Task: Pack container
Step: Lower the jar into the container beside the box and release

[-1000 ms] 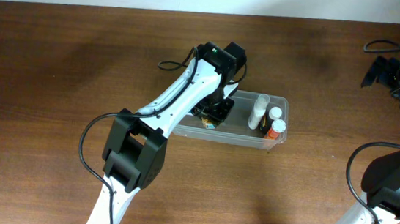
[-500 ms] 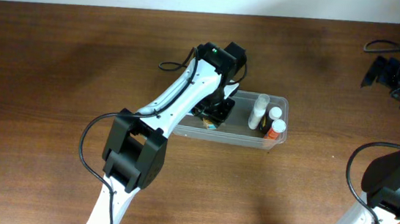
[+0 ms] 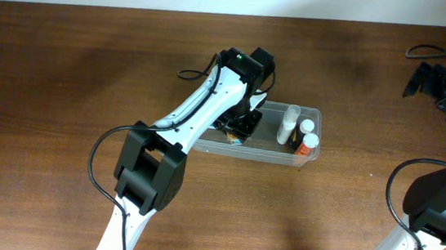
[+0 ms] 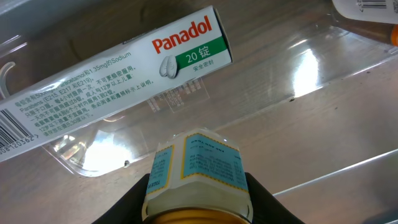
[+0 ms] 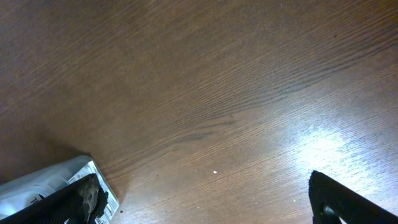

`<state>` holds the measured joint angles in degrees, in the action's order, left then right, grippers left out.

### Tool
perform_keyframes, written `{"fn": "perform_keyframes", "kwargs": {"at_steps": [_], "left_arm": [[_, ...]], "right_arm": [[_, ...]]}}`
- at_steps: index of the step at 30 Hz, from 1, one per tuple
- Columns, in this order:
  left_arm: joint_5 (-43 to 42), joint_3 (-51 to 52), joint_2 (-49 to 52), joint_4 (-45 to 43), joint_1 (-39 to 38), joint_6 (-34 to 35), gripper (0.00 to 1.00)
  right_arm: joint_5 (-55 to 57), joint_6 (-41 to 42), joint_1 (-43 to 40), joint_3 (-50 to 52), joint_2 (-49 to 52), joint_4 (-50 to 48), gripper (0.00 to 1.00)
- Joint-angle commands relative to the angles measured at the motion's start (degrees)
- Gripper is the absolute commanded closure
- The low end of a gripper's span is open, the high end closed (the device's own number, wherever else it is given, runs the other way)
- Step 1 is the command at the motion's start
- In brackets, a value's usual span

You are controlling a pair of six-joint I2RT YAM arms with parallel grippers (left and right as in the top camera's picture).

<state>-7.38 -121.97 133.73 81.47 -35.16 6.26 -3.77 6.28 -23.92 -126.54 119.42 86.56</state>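
Deep in the container (image 3: 313,111) with the left claw (image 3: 240,127), and clamped firmly on a small bottle (image 4: 198,165). Squeezed from both sides by the dark fingers (image 4: 134,206), gold cap tucked back toward the wrist, cream-and-blue label facing forward. Hard to say whether resting on the clear floor or hanging just over it. All around that claw, the clear container, flat on the brown wooden table (image 3: 63,85).

Straight ahead of the claw, lying flat on the container floor: a white Panadol box (image 4: 124,81). Red brand name, green band beneath it, barcode out at the left end, slanted across the top of the wrist view. Apart from the held bottle, with a stretch of clear plastic between.

Further along, ahead and to the right of the claw: a white bottle (image 3: 289,123), and just beside it an orange bottle (image 3: 306,147) with a white cap. Both inside the container, near its end wall, both apart from the claw.

Now over to the right claw (image 5: 200,186), out at the far right of the overhead view. Spread wide above the wood. Down beyond one finger (image 5: 78,200), the end of the clear container, with a white label. Touching or merely close, impossible to tell.
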Motion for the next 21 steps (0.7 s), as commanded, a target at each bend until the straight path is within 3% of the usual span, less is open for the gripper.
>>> {"fn": "perform_keyframes", "kwargs": {"at_steps": [1,14,16,21], "left_arm": [[-1.2,1.1,0.4,-0.4,-0.3,0.5,0.65],[-1.2,2.9,0.4,-1.2,-0.3,0.5,0.64],[-1.2,2.9,0.4,-1.2,-0.3,0.5,0.52],[-1.2,2.9,0.4,-1.3,-0.3,0.5,0.51]], "right_arm": [[-0.1,0.7,0.1,-1.0,-1.0,0.0,0.02],[-0.1,0.7,0.1,-1.0,-1.0,0.0,0.02],[-0.1,0.7,0.1,-1.0,-1.0,0.0,0.02],[-0.1,0.7,0.1,-1.0,-1.0,0.0,0.02]]}}
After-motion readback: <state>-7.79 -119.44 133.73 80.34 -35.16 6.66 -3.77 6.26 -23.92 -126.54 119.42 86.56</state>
